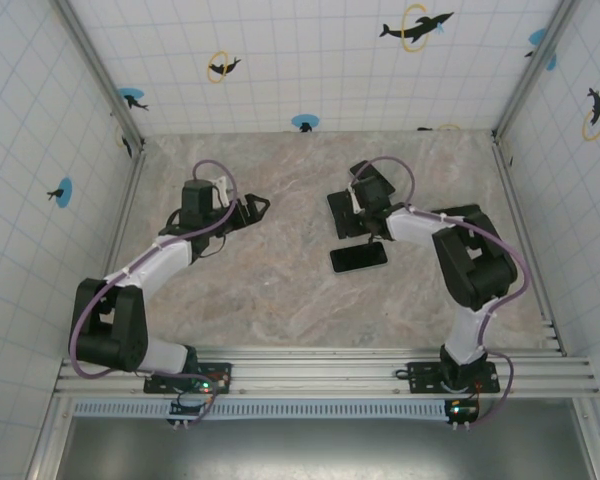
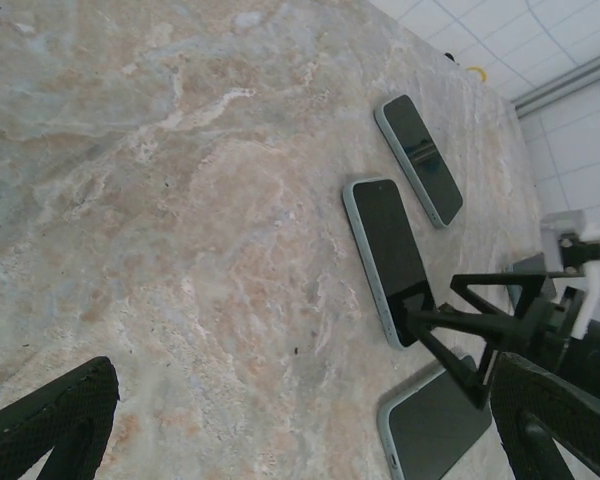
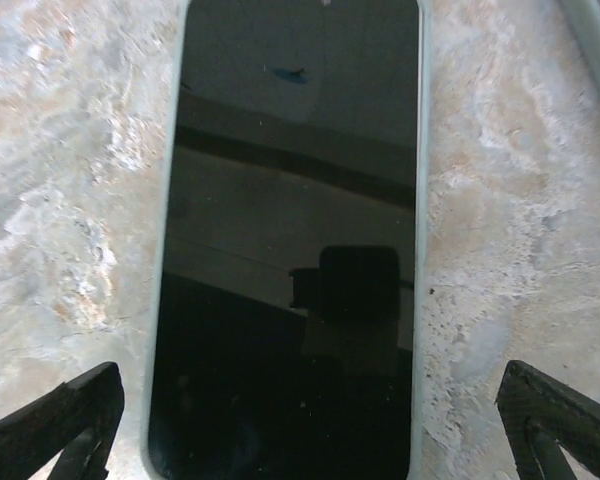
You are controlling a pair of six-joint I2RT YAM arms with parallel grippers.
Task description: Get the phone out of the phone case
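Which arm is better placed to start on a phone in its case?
Right. The right hand hangs open directly above a black-screened phone in a pale case, one finger either side. The left hand, also open, sits over bare marble-patterned tabletop, well apart from it.

open tabletop [image 1: 280, 290] left of the phones [image 1: 359, 258], walls [image 1: 280, 60] well back

Beneath the right tool [image 3: 305, 425], the black-screened phone in a pale green case [image 3: 290, 250] runs past the view's top and bottom edges.
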